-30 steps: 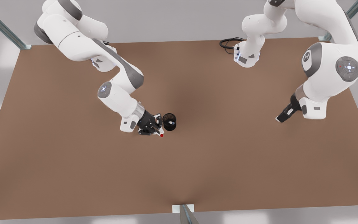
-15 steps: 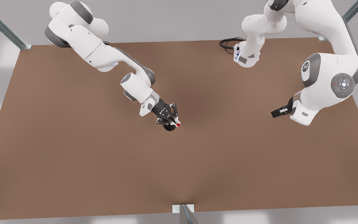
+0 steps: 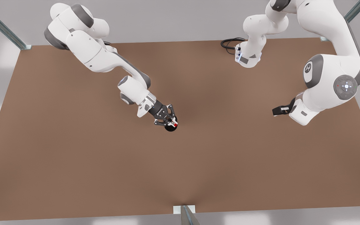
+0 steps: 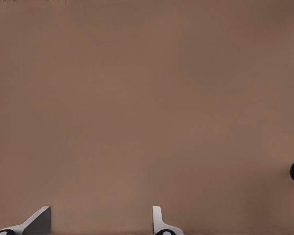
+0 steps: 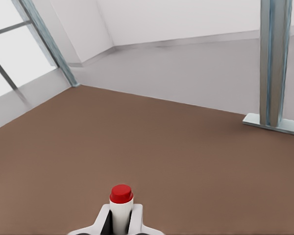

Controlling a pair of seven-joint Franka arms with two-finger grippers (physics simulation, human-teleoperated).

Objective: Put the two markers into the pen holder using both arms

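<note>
The right hand (image 3: 171,122), gripping the red marker (image 5: 121,208), has swung over the holder (image 3: 170,127), ready to drop; the left hand (image 4: 100,223) waits open.

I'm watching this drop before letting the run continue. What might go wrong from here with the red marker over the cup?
1. The right gripper holds the red marker above the pen holder; released off-centre, it may strike the rim and fall onto the table.
2. The holder is small and light-looking, so pushing down misaligned might tip it.
3. The left gripper waits open, far at the front view's right, too distant to steady anything.
</note>
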